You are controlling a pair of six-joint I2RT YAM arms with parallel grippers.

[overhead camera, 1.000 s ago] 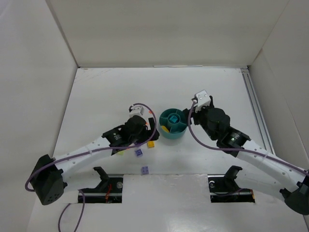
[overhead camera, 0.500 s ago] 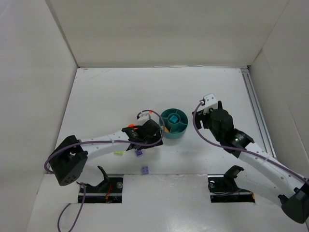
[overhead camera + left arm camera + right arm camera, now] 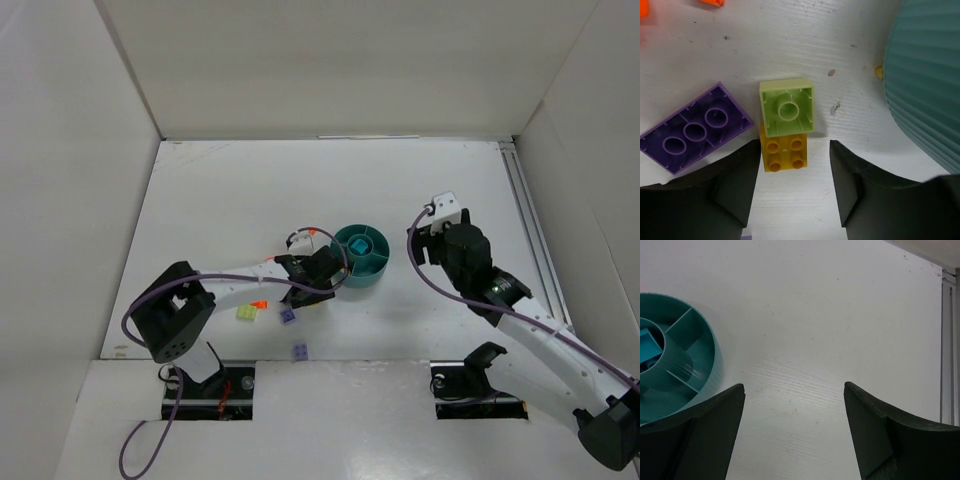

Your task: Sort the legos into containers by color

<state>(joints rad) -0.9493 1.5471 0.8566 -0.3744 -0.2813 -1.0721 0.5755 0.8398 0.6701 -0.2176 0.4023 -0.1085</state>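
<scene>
— What does the left wrist view cut off?
— The dish (image 3: 930, 75) runs off the right edge, and an orange piece (image 3: 712, 2) is clipped at the top.
— And the yellow brick (image 3: 783, 155)?
— The lime brick (image 3: 787, 106) overlaps it. From above, the left arm (image 3: 300, 270) hides both.

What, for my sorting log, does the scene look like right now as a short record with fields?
left gripper: open, jaws either side of the yellow brick on the table
right gripper: open, empty, beside the teal dish
lime green brick: underside up, touching the yellow brick
purple brick: underside up, loose on the table
teal piece: in the dish's centre cup
</scene>
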